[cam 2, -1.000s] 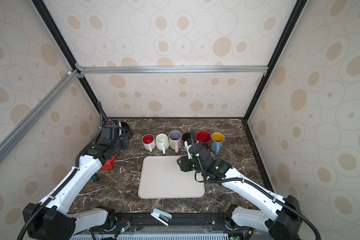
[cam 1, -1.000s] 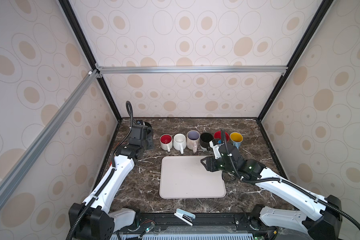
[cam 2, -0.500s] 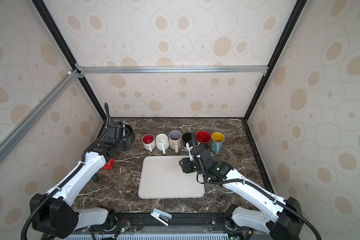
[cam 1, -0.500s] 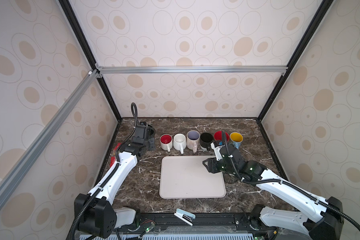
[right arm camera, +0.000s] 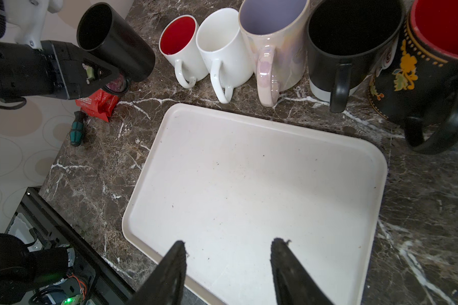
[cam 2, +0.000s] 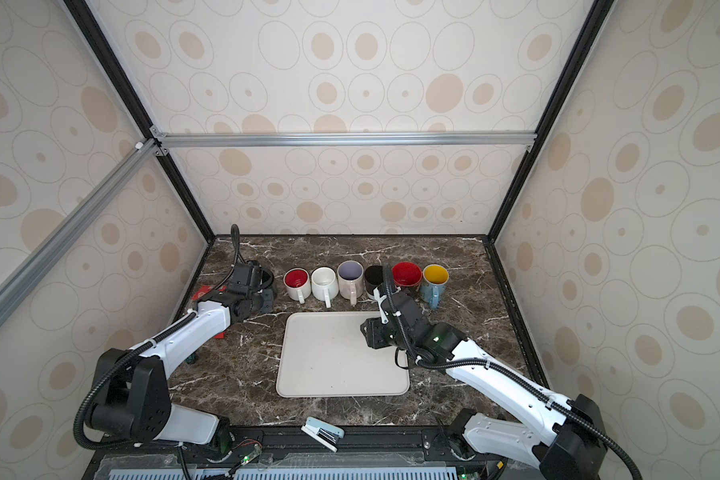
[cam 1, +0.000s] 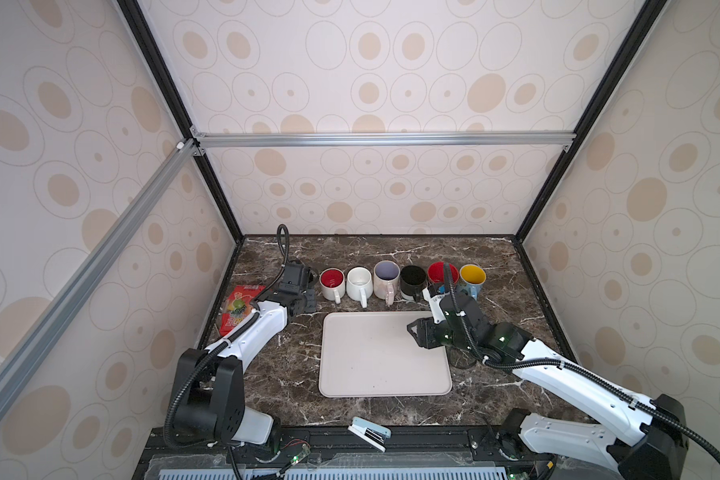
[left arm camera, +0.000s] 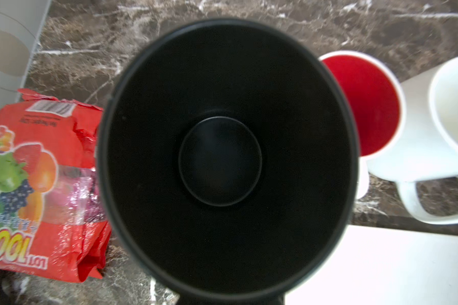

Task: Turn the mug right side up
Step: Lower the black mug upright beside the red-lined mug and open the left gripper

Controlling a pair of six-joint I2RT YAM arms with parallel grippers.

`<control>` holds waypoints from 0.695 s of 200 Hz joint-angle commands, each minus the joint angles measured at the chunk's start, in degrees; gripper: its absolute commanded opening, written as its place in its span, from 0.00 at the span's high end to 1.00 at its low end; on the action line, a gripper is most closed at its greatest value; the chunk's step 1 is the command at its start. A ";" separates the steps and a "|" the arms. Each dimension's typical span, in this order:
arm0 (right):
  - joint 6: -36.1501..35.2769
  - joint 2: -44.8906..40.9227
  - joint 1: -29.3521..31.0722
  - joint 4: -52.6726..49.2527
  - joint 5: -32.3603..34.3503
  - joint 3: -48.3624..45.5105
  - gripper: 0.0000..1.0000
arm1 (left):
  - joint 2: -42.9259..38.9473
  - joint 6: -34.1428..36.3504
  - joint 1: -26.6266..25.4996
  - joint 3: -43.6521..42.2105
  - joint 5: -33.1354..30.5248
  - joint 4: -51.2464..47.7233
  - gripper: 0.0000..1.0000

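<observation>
A marble table seen from above, boxed in by patterned walls. The left gripper, its jaws clamped tight, grips the plain black mug. This mug sits at about 10 o'clock from the cream tray. It is mouth up, tilted and lifted off the marble, and the left wrist view looks straight into its dark inside.

Its side is just beside the red-lined white mug, with a sliver of marble between them. At its 9 o'clock a red snack bag lies against the left wall.

The row of mugs, six of them upright and close together, lines the tray's 12 o'clock edge with handles toward the tray. Beyond the row, bare marble runs to the back wall.

The right gripper, jaws about half apart and holding nothing, hovers over the tray's bare surface near its 2 o'clock corner. At the tray's 9 o'clock a green-handled screwdriver lies on open marble.
</observation>
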 commanded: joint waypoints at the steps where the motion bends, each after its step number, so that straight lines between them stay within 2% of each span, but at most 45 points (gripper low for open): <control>1: -0.28 -0.07 -0.20 -0.68 0.21 0.60 0.46 | -0.36 -1.14 0.77 0.73 -1.13 8.24 1.00; 61: -0.30 0.89 -0.27 -1.24 -0.18 1.16 0.46 | 2.32 -2.79 0.95 -0.65 3.13 12.01 1.00; 139: 0.04 1.15 -0.44 -2.05 -0.14 1.59 0.46 | 6.08 -4.13 0.96 -0.70 3.65 13.65 1.00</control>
